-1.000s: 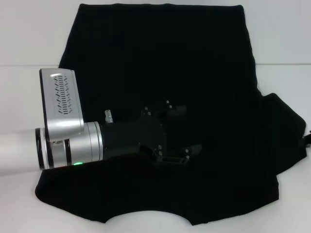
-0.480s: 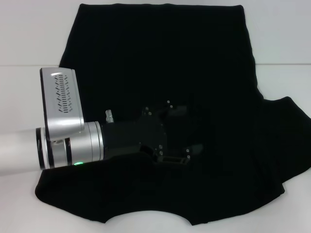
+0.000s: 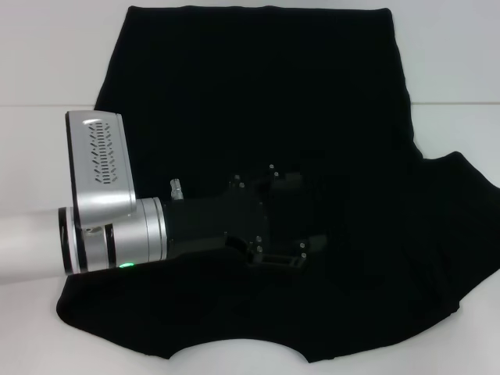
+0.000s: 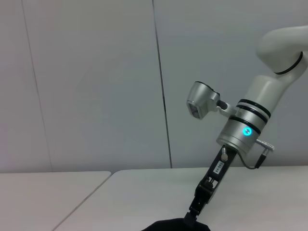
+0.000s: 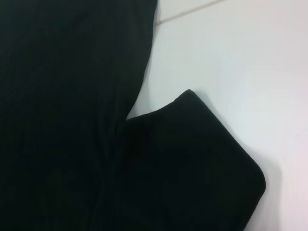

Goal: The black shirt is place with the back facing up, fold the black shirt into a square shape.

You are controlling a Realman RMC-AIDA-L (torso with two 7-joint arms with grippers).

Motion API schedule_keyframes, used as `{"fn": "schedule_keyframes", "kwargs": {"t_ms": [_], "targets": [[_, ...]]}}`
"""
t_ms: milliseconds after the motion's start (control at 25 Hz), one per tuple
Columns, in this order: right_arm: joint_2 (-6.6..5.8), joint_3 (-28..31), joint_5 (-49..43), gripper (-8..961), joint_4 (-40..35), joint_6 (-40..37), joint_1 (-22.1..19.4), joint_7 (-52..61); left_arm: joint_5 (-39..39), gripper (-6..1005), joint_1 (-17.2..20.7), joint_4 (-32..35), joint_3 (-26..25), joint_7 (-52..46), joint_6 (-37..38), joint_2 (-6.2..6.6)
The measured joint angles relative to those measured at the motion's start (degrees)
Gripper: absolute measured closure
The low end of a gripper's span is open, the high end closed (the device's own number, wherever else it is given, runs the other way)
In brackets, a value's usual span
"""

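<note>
Black cloth, a large soft plain short-sleeved T-shirt [image 3: 266, 117], lies spread flat over the middle of the white bench [image 3: 47, 62], its plain side up with no lettering showing. Its straight hem runs along the bench's far side and the curved neckline sits at the near edge, so the long axis runs from near edge to far edge. The left end effector [image 3: 293, 219], black on a silver and white arm, reaches in from the bench's left edge and hovers over the shirt's near half, close to its centre; whether its fingers are open or closed cannot be told against the dark cloth. The right-hand sleeve [image 3: 461, 211] spreads out toward the bench's right edge, and the right wrist view shows its rounded corner [image 5: 202, 159] raised a little above bare bench. The right end effector [image 4: 199, 204] appears in the left wrist view, pointing down with its tip at a raised bit of black cloth; its grip cannot be made out. That sleeve probably needs folding inward next, and the right arm is the nearer one. Bare bench shows beside the sleeve and beyond the hem.
</note>
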Motion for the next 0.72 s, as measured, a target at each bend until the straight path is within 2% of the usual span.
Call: {"fn": "schedule_keyframes", "kwargs": {"t_ms": [200, 720], "targets": [[0.43, -0.2, 0.0, 948, 0.3, 1.6, 0.6, -0.7, 0.0, 130, 0.0, -0.1, 0.0, 0.0, -0.2, 0.0], [0.33, 0.1, 1.0, 948, 0.3, 2.4, 0.8, -1.5, 0.0, 140, -0.3, -0.2, -0.1, 0.0, -0.2, 0.0]]}}
